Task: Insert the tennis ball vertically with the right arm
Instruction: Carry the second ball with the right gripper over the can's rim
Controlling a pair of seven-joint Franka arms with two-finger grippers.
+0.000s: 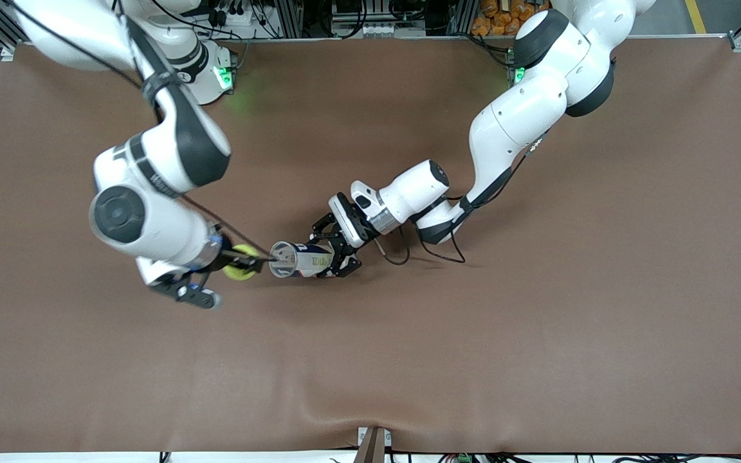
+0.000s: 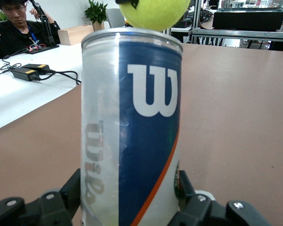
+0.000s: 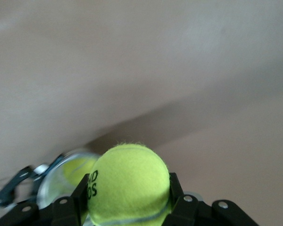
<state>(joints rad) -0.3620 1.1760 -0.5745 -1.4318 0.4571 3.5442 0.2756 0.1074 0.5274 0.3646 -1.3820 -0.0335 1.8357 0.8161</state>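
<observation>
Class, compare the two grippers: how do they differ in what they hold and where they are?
The left gripper is shut on the tennis ball can, holding it upright above the table. The right gripper is shut on the tennis ball, up beside the can's open mouth. Both are black, two-fingered, and gripping something.

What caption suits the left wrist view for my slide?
Left tool grips upright Wilson can; tennis ball at its rim.
</observation>
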